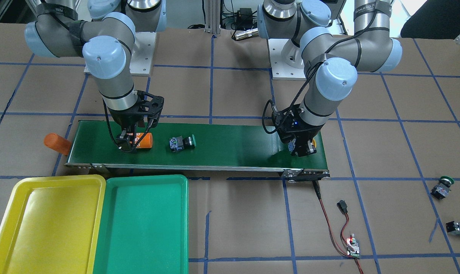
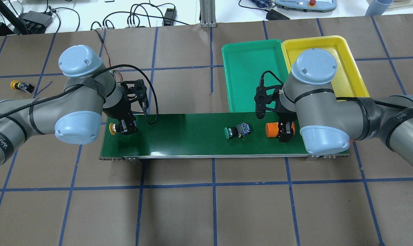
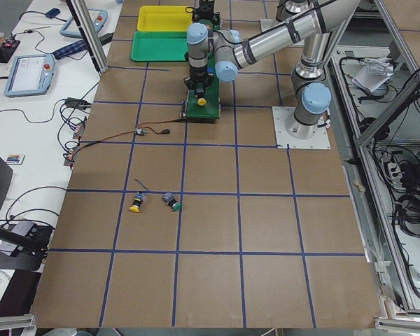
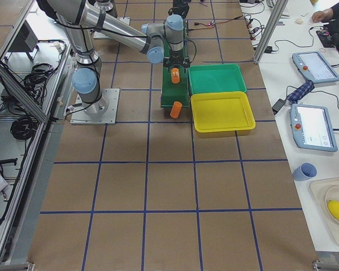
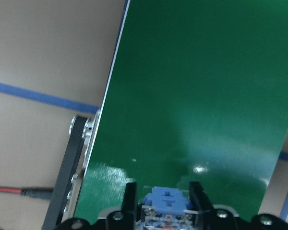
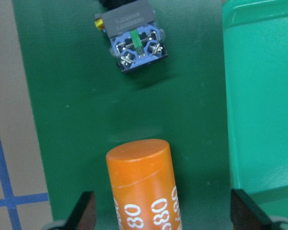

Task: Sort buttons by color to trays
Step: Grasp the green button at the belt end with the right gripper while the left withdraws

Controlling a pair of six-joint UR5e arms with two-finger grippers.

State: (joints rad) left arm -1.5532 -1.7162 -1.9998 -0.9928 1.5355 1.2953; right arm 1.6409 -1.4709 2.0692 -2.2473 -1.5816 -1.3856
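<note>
Task status: early, by judgement. No button lies in either tray, so all four are left to sort.
Yellow tray [image 1: 43, 224]: holds nothing. It sits on the worktop [image 1: 245, 220], touching the green tray.
Green tray [image 1: 146, 228]: holds nothing. It sits just beside the conveyor belt [image 2: 186, 133], at the belt's end on the robot's right.
Left claw [image 2: 124, 127]: pinches the held yellow button [image 2: 113, 128] by its blocky body, one finger on each side in the wrist view. It is low over the belt's end on the robot's left.
Right claw [image 2: 285, 132]: spread wide. It straddles the orange cylinder [image 2: 272, 130] lying on the belt, with a gap at each finger.
Belt green button [image 2: 236, 131]: lies on its side on the belt, near the orange cylinder and apart from it.
Loose green button [image 1: 442, 187]: on the worktop, well apart from the belt, on the robot's left.
Loose yellow button [image 1: 458, 227]: near the loose green button, on the worktop.
Second orange cylinder [image 1: 56, 142]: off the belt, at its end on the robot's right.
Work left: two green buttons to the green tray and two yellow buttons to the yellow tray.
</note>
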